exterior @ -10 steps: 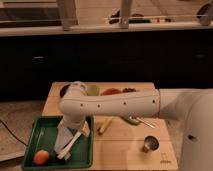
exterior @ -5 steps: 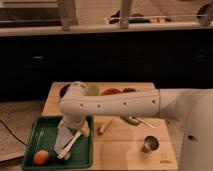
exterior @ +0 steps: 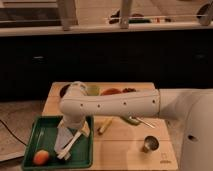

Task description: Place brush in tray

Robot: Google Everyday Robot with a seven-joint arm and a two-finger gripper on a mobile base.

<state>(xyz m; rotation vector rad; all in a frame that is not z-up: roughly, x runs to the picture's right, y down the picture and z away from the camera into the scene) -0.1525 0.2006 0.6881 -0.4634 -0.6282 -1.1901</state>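
Far left, sitting on the pale wooden table (exterior: 122, 150): the tray (exterior: 35, 131), dark green, rectangular, raised rim, long side running front to back at a slight slant. In its near left corner, a small orange ball (exterior: 41, 157), resting on the tray floor, apart from everything else.

Toward the tray's right half: the brush (exterior: 71, 145), slim and pale cream, lying over the tray floor on a diagonal. Long axis running from lower left to upper right; lower end pointing at the tray's near edge, just right of the ball yet clear of it; upper end reaching up toward the tray's right rim, under the wrist. Which end is the wider one: cannot tell.

Directly above, the gripper (exterior: 65, 139), pale, hanging down from the white arm (exterior: 112, 104) over the tray's middle right, close beside the brush's upper part. Open or closed: cannot tell; touching the brush or only next to it, likewise unclear.

Just right of the tray rim, on the wood: a yellowish-green stick (exterior: 104, 126), tilted much like the brush, lower left to upper right. Farther right, near the table's front: a small metal cup (exterior: 150, 144), upright. Behind the arm, at the back of the table: a few bowls (exterior: 111, 91) with reddish and dark contents, partly hidden.
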